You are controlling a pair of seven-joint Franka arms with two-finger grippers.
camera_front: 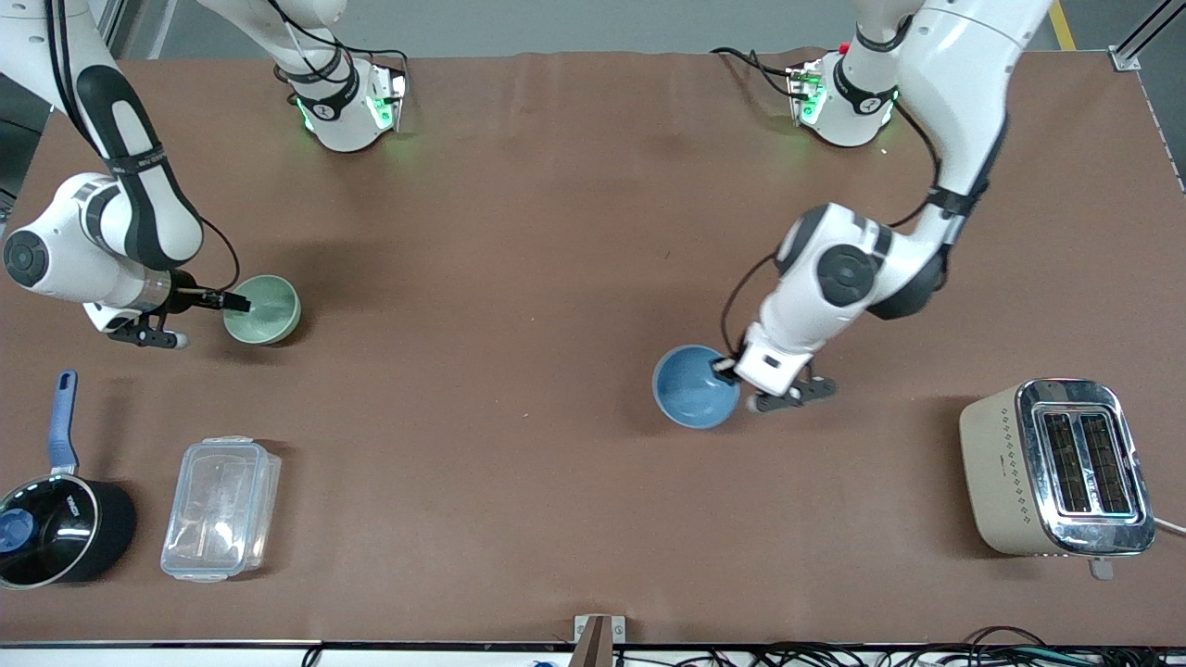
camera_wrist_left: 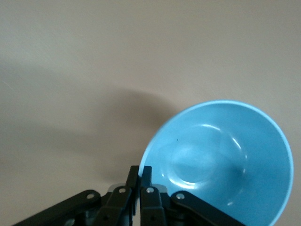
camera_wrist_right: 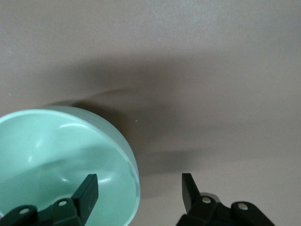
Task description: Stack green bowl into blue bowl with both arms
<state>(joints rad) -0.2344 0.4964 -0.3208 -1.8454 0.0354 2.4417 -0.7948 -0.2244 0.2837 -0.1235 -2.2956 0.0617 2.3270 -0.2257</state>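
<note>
The pale green bowl (camera_front: 263, 310) sits on the brown table toward the right arm's end. My right gripper (camera_front: 239, 302) is open at its rim: in the right wrist view (camera_wrist_right: 138, 188) one finger is inside the green bowl (camera_wrist_right: 56, 155) and the other is outside it. The light-blue bowl (camera_front: 695, 386) sits toward the left arm's end, nearer the front camera than the green bowl. My left gripper (camera_front: 724, 369) is shut on its rim. The left wrist view shows the fingers (camera_wrist_left: 146, 174) pinching the blue bowl's (camera_wrist_left: 221, 160) edge.
A beige and chrome toaster (camera_front: 1056, 468) stands near the front edge at the left arm's end. A clear plastic lidded container (camera_front: 220, 508) and a black saucepan with a blue handle (camera_front: 56, 528) lie near the front edge at the right arm's end.
</note>
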